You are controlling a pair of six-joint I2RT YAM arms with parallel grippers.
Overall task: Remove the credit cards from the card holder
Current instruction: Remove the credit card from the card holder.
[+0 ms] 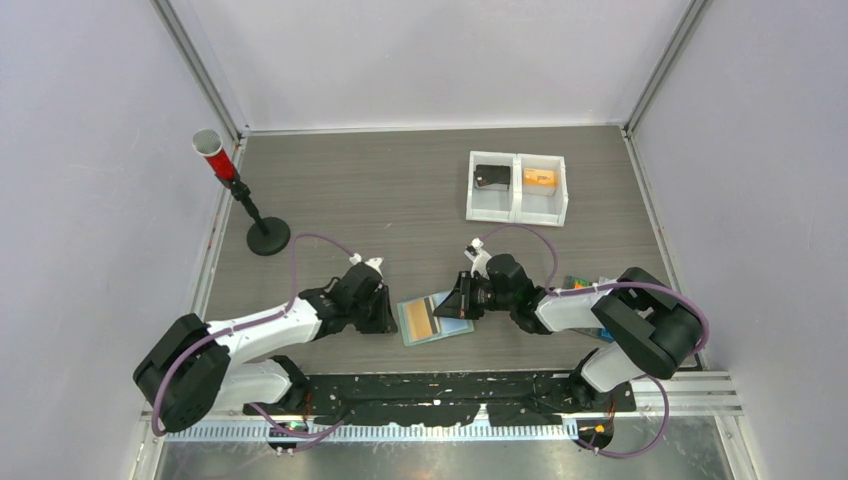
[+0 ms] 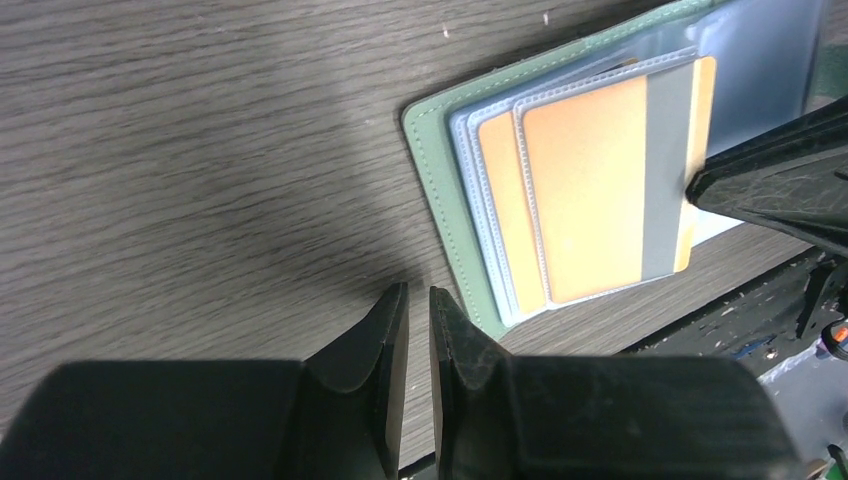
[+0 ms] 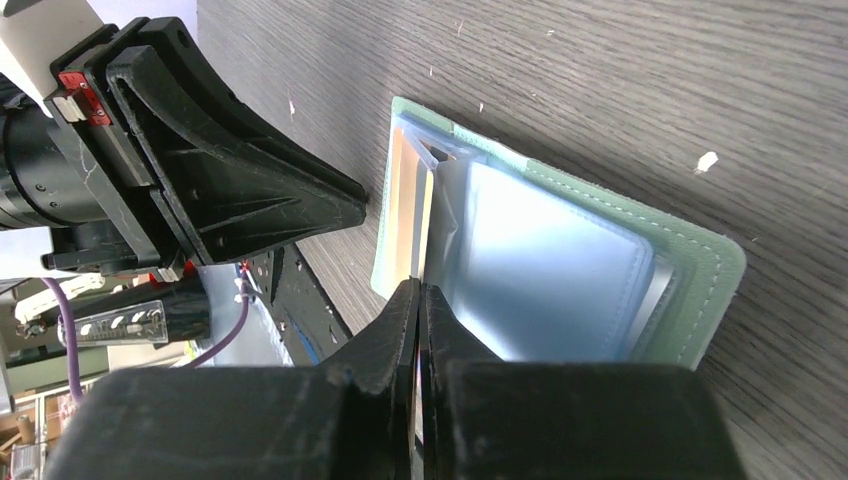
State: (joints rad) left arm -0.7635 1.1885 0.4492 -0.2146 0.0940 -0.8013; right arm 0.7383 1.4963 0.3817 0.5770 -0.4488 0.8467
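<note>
The sage-green card holder lies open on the table between my two grippers, its clear blue-grey pockets facing up. An orange-tan credit card with a grey stripe sticks partly out of a pocket, and a second orange edge shows behind it. My right gripper is shut on that card's free edge, seen edge-on between the pads. My left gripper stands at the holder's near left corner, its fingers only a narrow slit apart with nothing between them.
A white two-compartment tray stands at the back right, with a black flat piece and an orange item inside. A black stand with a red cup is at the back left. The black base rail runs along the near edge.
</note>
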